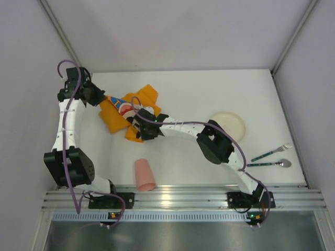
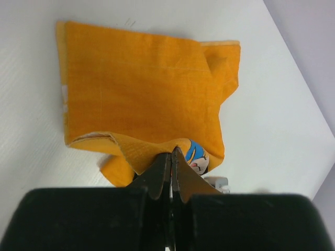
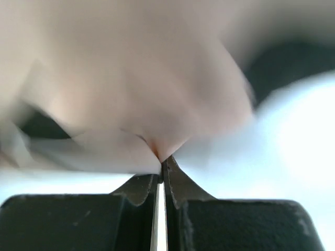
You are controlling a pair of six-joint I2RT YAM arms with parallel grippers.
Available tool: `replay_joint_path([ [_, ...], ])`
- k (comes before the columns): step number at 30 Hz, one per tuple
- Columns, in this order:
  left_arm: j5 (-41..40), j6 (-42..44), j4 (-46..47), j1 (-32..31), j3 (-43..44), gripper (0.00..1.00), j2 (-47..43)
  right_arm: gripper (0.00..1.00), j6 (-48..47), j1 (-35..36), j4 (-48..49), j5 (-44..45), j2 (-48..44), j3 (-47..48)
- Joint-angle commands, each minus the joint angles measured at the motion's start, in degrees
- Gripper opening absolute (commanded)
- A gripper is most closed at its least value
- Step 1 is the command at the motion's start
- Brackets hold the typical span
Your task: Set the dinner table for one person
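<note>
1. Pinching a lifted fold at the edge of the orange placemat [image 2: 146, 89], the left gripper [image 2: 171, 157] has its jaws pressed together on the cloth.
2. The right gripper [image 3: 162, 164] is also clamped on a fold, pale and blurred in its own camera. From above it sits on the placemat's right side.
3. The placemat lies crumpled on the far left part of the white table [image 1: 209, 89], its cartoon print partly showing.
4. A cream plate [image 1: 227, 125] rests on the right half of the table.
5. A fork [image 1: 272, 152] and a spoon [image 1: 269, 164] lie side by side near the right edge, apart from the plate.
6. A pink cup [image 1: 145, 174] lies on its side by the front rail.
</note>
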Motion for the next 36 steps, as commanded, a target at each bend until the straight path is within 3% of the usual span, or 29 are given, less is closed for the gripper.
replay_joint_path([
  [1,0.06,-1.57,3.55,0.79,1.08,0.0,-3.59,0.0,-2.06,-3.86,-10.3,4.2,-5.6,-17.54],
  [4,0.94,-2.89,4.69,0.79,-1.19,0.0,-5.43,0.0,-0.48,-8.7,-6.69,4.2,-17.29,-34.66],
  [6,1.64,-3.68,5.31,0.79,-4.43,0.0,-7.27,0.0,-0.47,-12.82,-5.89,4.46,-23.79,-39.96],
  [11,2.35,-3.6,5.93,0.7,-12.0,0.0,-11.5,0.0,-5.03,-18.64,-6.07,3.24,-28.75,-42.02],
  [14,2.52,-3.42,5.93,0.79,-16.22,0.0,-14.22,0.41,-6.8,-19.61,-6.94,2.27,-28.31,-41.75],
  [17,2.78,-3.24,5.58,0.7,-18.6,0.0,-16.16,0.55,-6.45,-19.44,-6.24,1.12,-28.66,-43.77],
  [26,3.31,-2.8,2.07,0.7,-20.18,0.0,-19.41,0.56,-4.96,-18.47,-1.06,-5.98,-28.66,-45.45],
  [36,3.84,-4.12,2.42,0.7,-24.4,0.0,-22.75,0.53,1.01,-6.44,5.0,-15.93,-26.03,-39.91],
])
